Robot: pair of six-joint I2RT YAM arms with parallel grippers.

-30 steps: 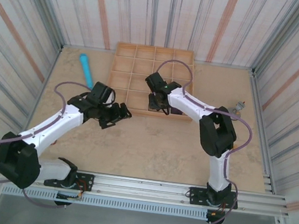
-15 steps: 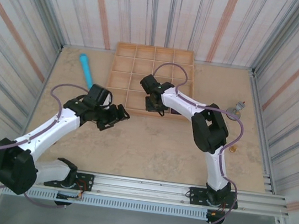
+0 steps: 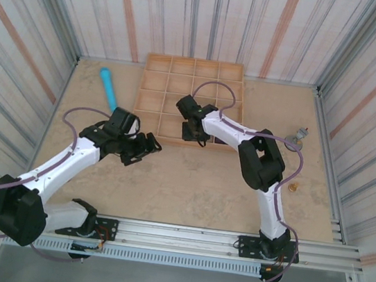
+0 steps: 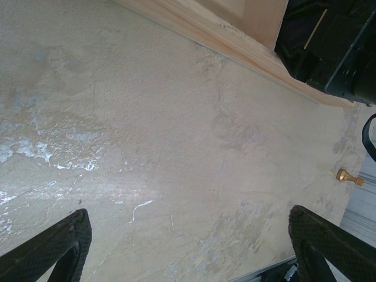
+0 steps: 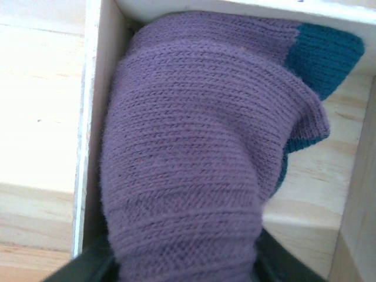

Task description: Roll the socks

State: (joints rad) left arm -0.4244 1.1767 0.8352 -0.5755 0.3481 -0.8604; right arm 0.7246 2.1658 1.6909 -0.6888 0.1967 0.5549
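Note:
The socks lie as one purple knit bundle with a teal end in a compartment of the wooden tray. My right gripper is over the tray's front row. Its dark fingers stand either side of the bundle, which fills the gap between them; whether they still squeeze it does not show. My left gripper hovers over bare table in front of the tray's left corner. It is open with nothing between its fingers.
The wooden grid tray stands at the back centre. Left of it lies a light blue cylinder. A small metal piece and a brass knob lie on the right. Striped walls close in three sides.
My right gripper has come down a little over the tray's front row. The left gripper has hardly moved.

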